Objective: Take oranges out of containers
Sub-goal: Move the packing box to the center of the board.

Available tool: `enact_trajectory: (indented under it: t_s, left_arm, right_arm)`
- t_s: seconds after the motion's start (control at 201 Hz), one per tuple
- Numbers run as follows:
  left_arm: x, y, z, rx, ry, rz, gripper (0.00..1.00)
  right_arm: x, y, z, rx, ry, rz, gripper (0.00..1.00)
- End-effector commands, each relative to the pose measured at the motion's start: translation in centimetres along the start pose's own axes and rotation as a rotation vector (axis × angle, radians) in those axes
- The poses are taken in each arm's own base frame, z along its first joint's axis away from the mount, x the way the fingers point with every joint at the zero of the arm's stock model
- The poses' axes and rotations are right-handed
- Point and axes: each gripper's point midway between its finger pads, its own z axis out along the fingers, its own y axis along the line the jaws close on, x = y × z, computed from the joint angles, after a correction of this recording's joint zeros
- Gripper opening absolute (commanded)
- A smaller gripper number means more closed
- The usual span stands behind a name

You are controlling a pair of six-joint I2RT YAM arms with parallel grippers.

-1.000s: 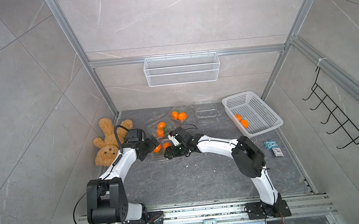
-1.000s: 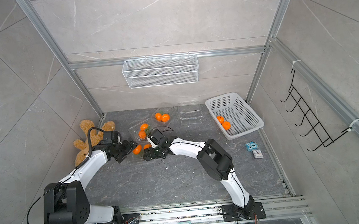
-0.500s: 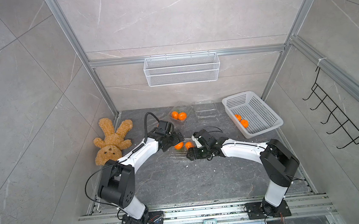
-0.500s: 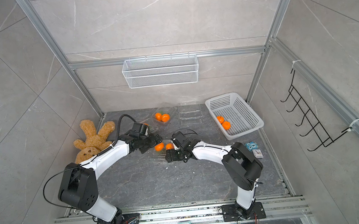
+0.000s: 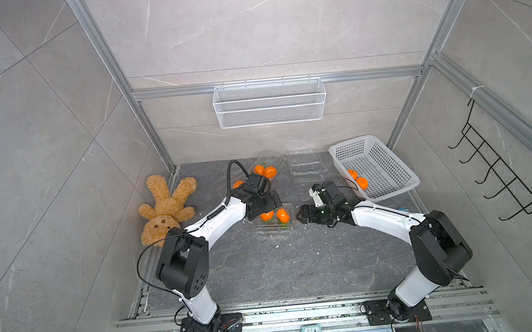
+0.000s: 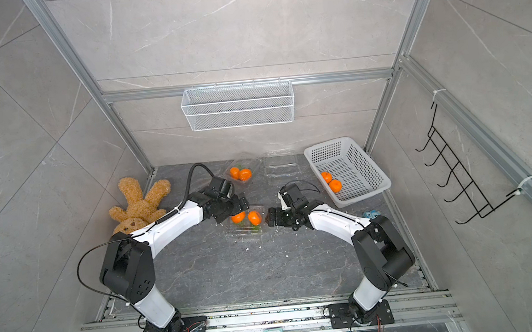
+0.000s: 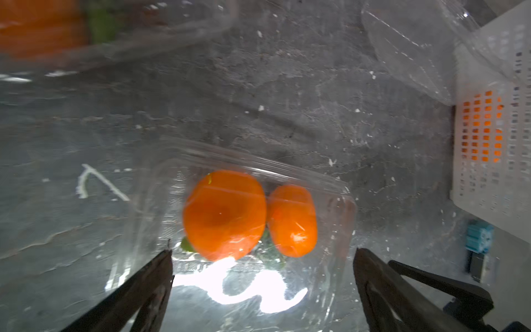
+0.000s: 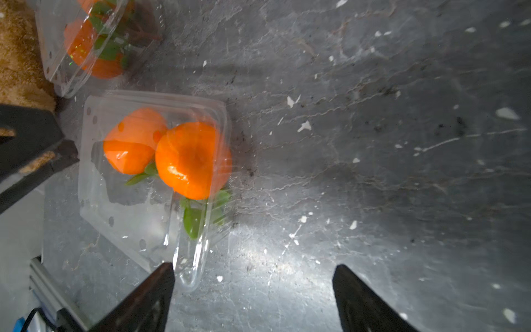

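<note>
As left end effector (image 7: pixel 263 253) and right end effector (image 8: pixel 255 266) gape, oranges (image 8: pixel 186 158) in container (image 8: pixel 129 218) between

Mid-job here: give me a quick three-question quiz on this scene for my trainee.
1. How many small round orange fruits lie in the large white perforated plastic basket?
2. True or false: the jaws of the right gripper are shut on a fruit.
3. The clear plastic clamshell box between the left gripper and the right gripper holds: A) nothing, B) two fruits, C) four fruits.
Key: 1) two; 2) false; 3) B.
</note>
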Motion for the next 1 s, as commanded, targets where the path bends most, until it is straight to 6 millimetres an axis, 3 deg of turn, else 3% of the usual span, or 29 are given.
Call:
enact_trajectory:
  t_s: [0.0, 0.08, 0.16, 0.364, 0.524, 0.818, 0.992]
  left_arm:
    - [-1.9, 4.7, -4.3, -0.123, -0.093, -0.017, 1.0]
    - [-1.6, 7.2, -4.2, -0.145, -0.071, -0.067, 1.0]
    - [-1.1, 7.6, -3.1, -0.11, -0.039, -0.092, 1.0]
    - [-0.9, 3.6, 0.9, 0.02, 0.02, -0.078, 1.0]
    - [-1.2, 0.1, 3.7, 0.07, 0.066, -0.045, 1.0]
    - [-2.8, -3.9, 6.0, 0.123, 0.08, -0.015, 1.0]
    - [-3.4, -5.2, 7.0, 0.13, 0.085, 0.001, 1.0]
  right_arm:
    - [-0.5, 1.6, 1.3, -0.075, 0.015, 0.033, 0.86]
    - [-0.7, 2.2, 2.3, -0.109, 0.019, 0.054, 0.85]
    - [-0.8, 2.9, 3.2, -0.127, 0.029, 0.055, 0.84]
    - [-0.9, 3.4, 4.7, -0.145, 0.037, 0.075, 0.81]
    - [-1.1, 3.6, 4.5, -0.178, 0.035, 0.081, 0.76]
    - [-2.7, -0.6, 0.6, -0.198, -0.031, 0.157, 0.74]
    - [-5.5, -3.7, -0.7, -0.219, -0.089, 0.241, 0.73]
